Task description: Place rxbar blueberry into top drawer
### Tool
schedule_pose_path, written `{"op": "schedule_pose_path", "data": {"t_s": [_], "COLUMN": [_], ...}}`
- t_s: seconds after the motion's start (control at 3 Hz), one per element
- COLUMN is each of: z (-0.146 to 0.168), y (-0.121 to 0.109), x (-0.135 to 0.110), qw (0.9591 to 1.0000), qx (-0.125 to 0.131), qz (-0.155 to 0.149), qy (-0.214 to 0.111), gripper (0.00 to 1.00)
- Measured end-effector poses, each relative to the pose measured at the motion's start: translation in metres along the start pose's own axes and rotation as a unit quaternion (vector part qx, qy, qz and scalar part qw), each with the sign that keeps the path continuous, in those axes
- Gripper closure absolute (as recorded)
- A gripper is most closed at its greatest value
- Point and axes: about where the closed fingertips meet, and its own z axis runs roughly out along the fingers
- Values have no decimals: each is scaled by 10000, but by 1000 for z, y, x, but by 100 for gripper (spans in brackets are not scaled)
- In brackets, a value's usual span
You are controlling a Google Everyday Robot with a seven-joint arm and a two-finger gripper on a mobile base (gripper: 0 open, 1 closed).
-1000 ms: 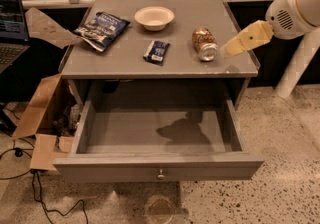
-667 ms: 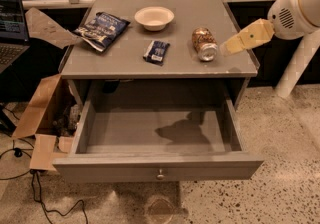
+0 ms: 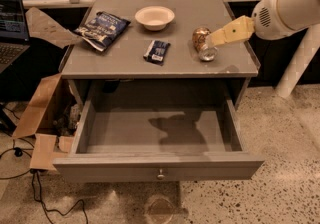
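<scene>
Cardboard flaps (image 3: 36,118) sag on the floor at the far left, beside a dark cable (image 3: 35,190) and below a laptop (image 3: 9,33) at the frame's edge. Right of them stands the grey table (image 3: 120,64). On its left part lies a crinkled dark blue chip bag (image 3: 102,29), with its near end reaching past the left edge. A pale, empty bowl (image 3: 154,17) sits further right, toward the far side. The rxbar blueberry (image 3: 157,51) lies flat on the tabletop near the middle, just nearer than the bowl and apart from it, well clear of the chip bag.

Below the tabletop the top drawer (image 3: 110,167) is pulled fully out toward the near side, its interior bare except for a shadow, with its small round knob (image 3: 160,174) at the centre of the front panel.

Further right on the tabletop a metal can (image 3: 200,38) lies on its side. The tan gripper (image 3: 216,38) hangs just above and beside the can's right end, well apart from the rxbar blueberry; whether it is spread or closed cannot be told. The white arm (image 3: 290,4) enters from the upper right.
</scene>
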Motion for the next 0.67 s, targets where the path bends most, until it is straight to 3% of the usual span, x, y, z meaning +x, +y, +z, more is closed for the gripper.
{"op": "schedule_pose_path", "data": {"t_s": [0.67], "z": [64], "y": [37], "x": [-48], "qw": [9954], "qx": [-188], "qz": [937], "qy": [66], "gripper": [0]}}
